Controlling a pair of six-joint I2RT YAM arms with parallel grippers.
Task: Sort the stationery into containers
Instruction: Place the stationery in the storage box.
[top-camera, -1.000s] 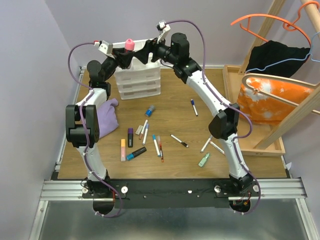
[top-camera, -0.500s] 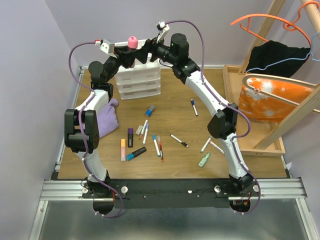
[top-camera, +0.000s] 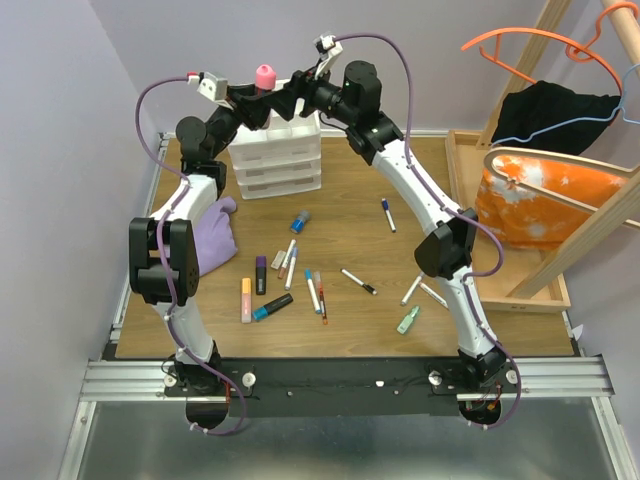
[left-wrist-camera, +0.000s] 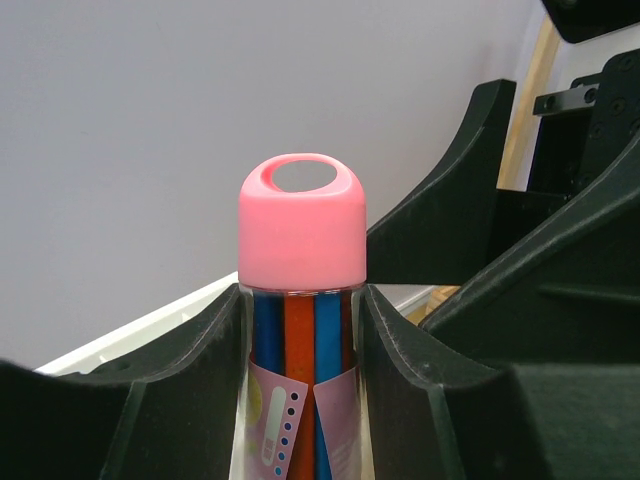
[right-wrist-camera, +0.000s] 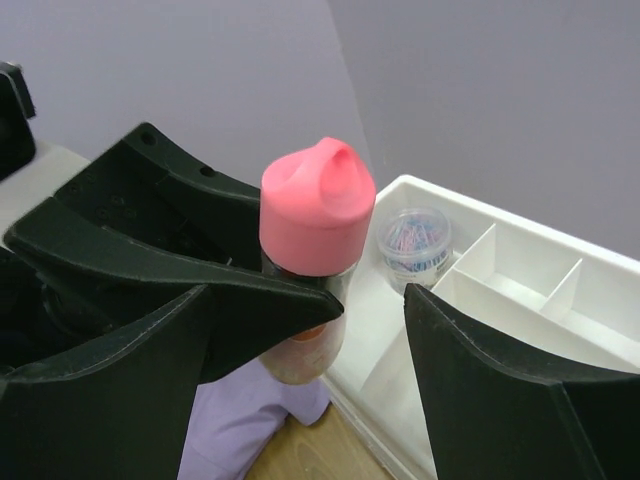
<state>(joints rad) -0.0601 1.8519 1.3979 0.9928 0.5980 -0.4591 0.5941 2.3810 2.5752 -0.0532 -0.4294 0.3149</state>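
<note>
A clear tube (left-wrist-camera: 300, 340) with a pink cap (top-camera: 264, 76) holds blue and orange pens. My left gripper (left-wrist-camera: 302, 330) is shut on the tube's sides, holding it upright above the left end of the white drawer organiser (top-camera: 275, 160). My right gripper (right-wrist-camera: 308, 300) stands open beside it. The tube (right-wrist-camera: 305, 345) shows between its fingers, and the right finger (right-wrist-camera: 500, 400) is clear of it. The organiser's open top compartments (right-wrist-camera: 505, 270) lie below, with a small tub of clips (right-wrist-camera: 413, 240) in one. Loose stationery lies on the table, such as a blue highlighter (top-camera: 300, 221), an orange highlighter (top-camera: 245, 299) and a green one (top-camera: 407, 320).
A purple cloth (top-camera: 215, 235) lies left of the organiser. At the right stands a wooden tray-frame (top-camera: 535, 290) with an orange cloth (top-camera: 550, 195), a black garment (top-camera: 555, 105) and hangers. Walls close in at the back and left.
The left gripper has lifted the pink-capped tube a little higher and to the right. The right gripper has risen with it and its jaws have narrowed slightly.
</note>
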